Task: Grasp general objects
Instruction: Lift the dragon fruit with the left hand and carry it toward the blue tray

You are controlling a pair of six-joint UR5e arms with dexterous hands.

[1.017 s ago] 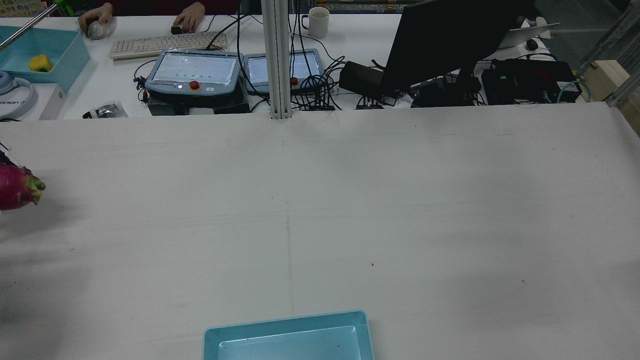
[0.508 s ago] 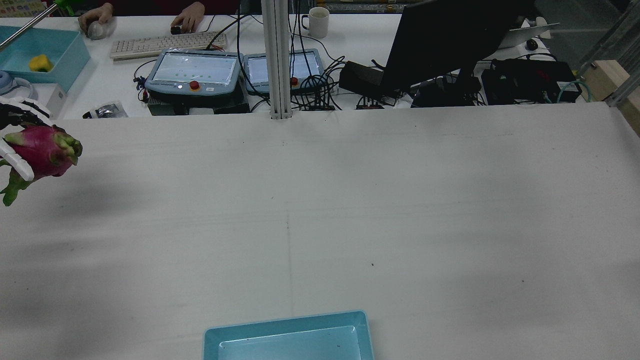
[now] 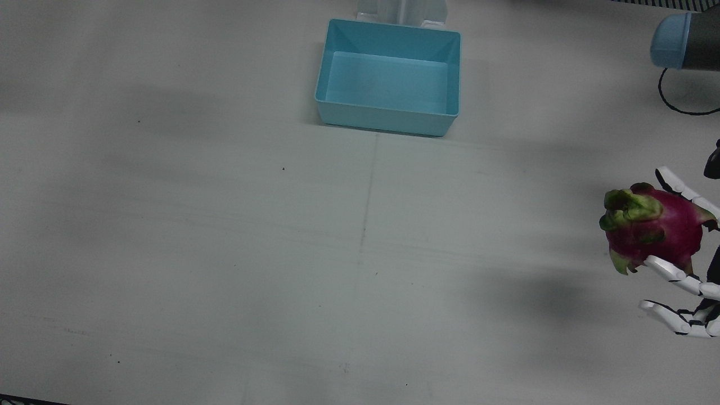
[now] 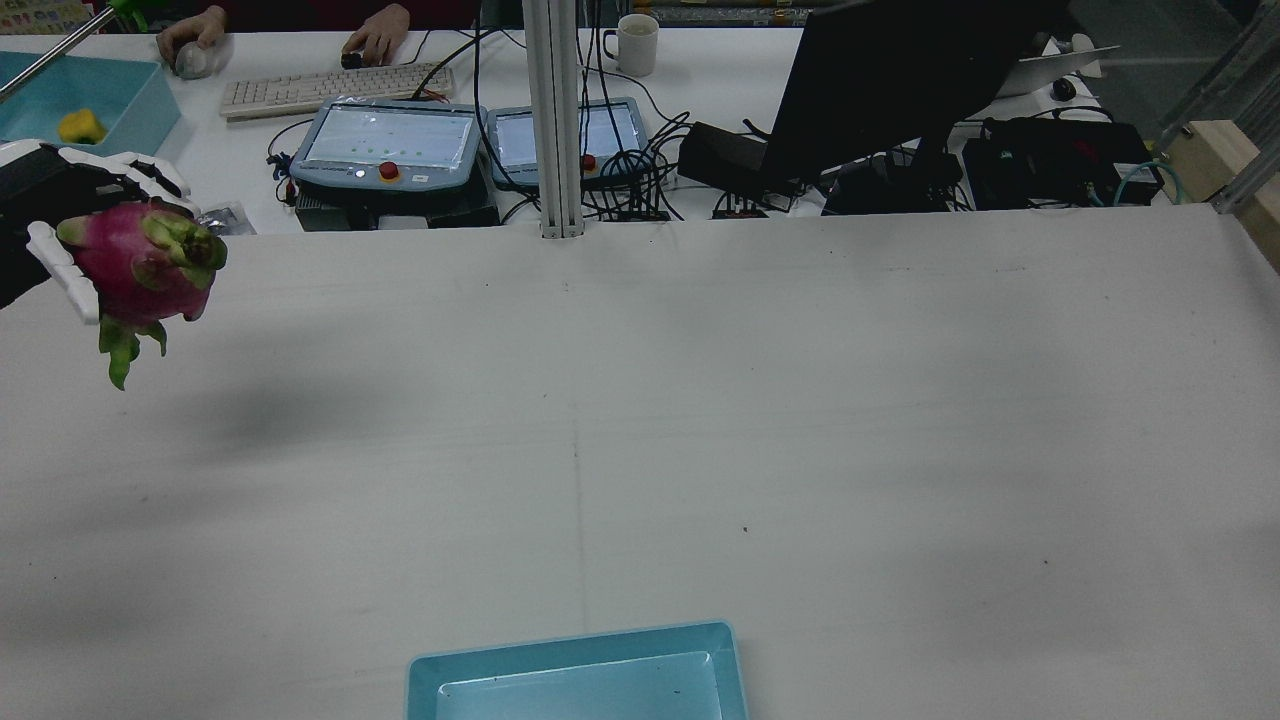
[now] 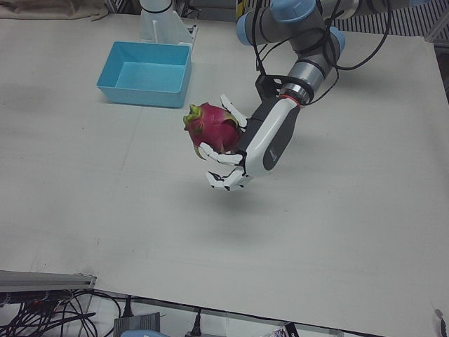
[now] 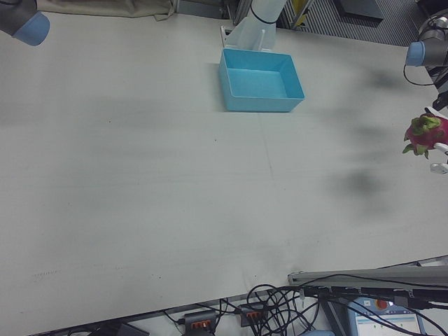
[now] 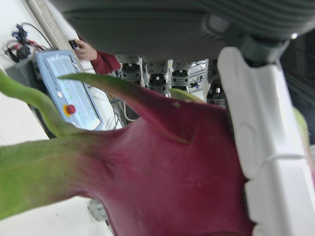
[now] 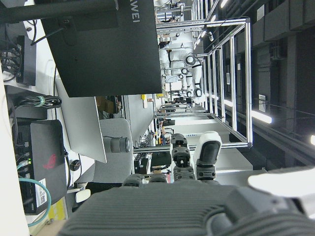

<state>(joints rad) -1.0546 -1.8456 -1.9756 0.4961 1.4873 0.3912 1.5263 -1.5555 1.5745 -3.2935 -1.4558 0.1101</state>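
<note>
A magenta dragon fruit [image 5: 214, 130] with green leafy tips is held in my left hand [image 5: 263, 140], well above the white table; its shadow lies on the table below. The white fingers wrap the fruit from both sides. In the rear view the fruit [image 4: 140, 265] and hand [image 4: 50, 190] are at the far left; in the front view the fruit [image 3: 655, 228] is at the right edge. The left hand view is filled by the fruit [image 7: 172, 172]. My right hand [image 8: 206, 152] shows only in its own view, fingers apart and holding nothing.
A light blue bin [image 3: 388, 31] stands empty at the robot's edge of the table, middle, also in the left-front view [image 5: 144, 95]. Beyond the far edge are teach pendants [image 4: 390, 145], a monitor [image 4: 900, 80] and cables.
My left hand has carried the dragon fruit upward and inward from the table's left edge; it now shows fully in the rear view, higher and further right.
</note>
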